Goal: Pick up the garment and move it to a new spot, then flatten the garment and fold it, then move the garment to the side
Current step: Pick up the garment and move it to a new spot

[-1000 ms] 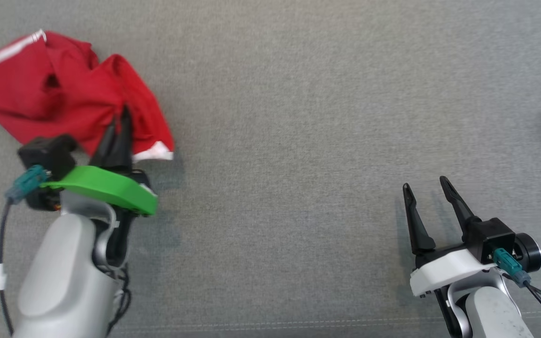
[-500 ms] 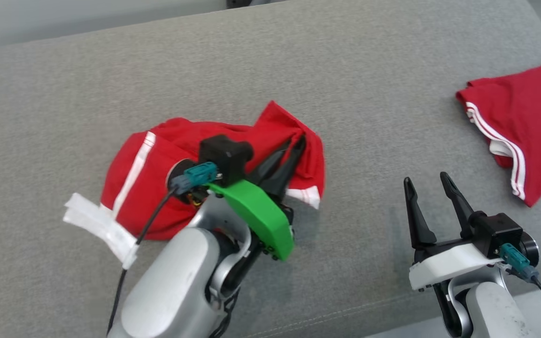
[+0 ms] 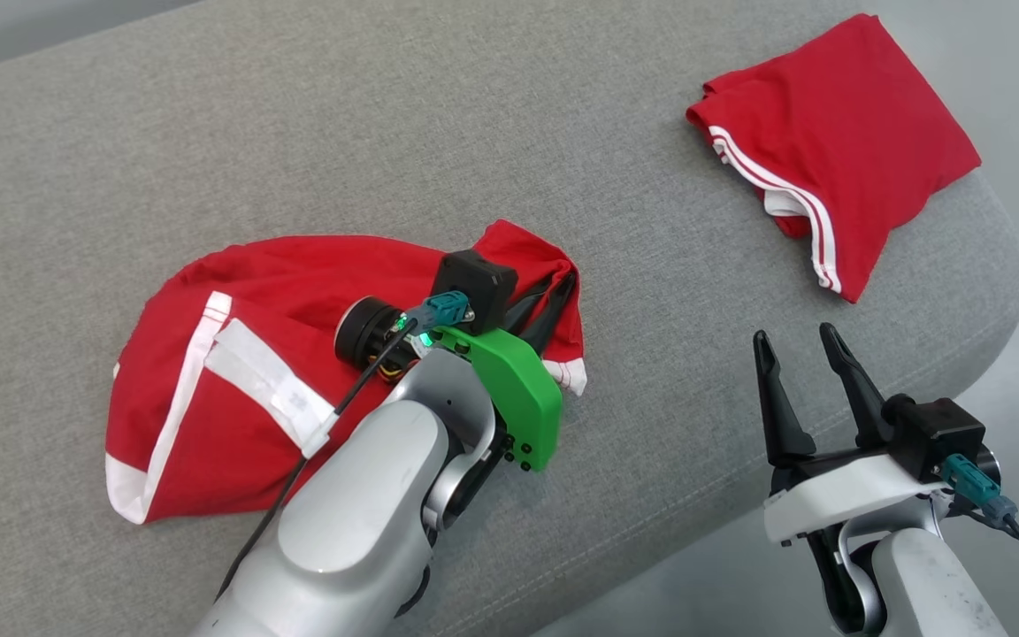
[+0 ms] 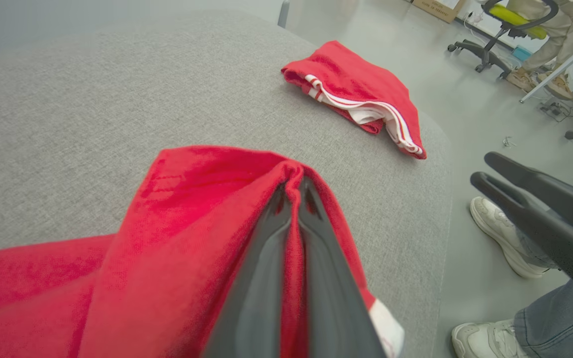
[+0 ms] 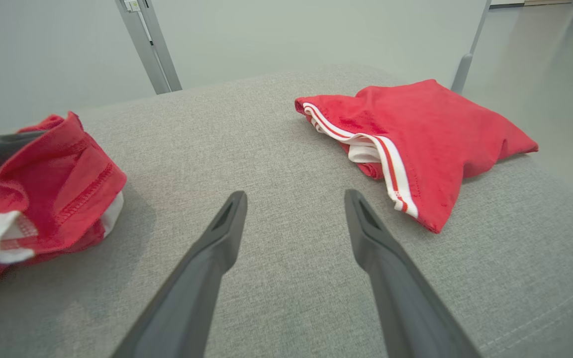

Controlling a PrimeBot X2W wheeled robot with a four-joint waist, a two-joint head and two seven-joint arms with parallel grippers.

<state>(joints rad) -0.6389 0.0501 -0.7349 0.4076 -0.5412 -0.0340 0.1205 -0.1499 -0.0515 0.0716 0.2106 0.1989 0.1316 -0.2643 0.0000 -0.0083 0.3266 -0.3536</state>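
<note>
Two red garments lie on the grey fabric cushion (image 3: 386, 133). The crumpled red garment with white trim (image 3: 297, 274) sits left of centre, and the left arm hides its middle in the head view. Its long axis runs lower left to upper right there, with the pinched corner pointing toward the folded red garment with white stripes (image 3: 837, 141), well apart. The left gripper (image 3: 563, 285) has its fingers pressed together on a cloth fold, clearest in the left wrist view. That view also shows a person's white shoes (image 4: 503, 236) on the floor. The right gripper (image 3: 792, 341) has its fingers spread and holds nothing. The right wrist view shows the crumpled garment's stitched hem, cut off at the edge.
</note>
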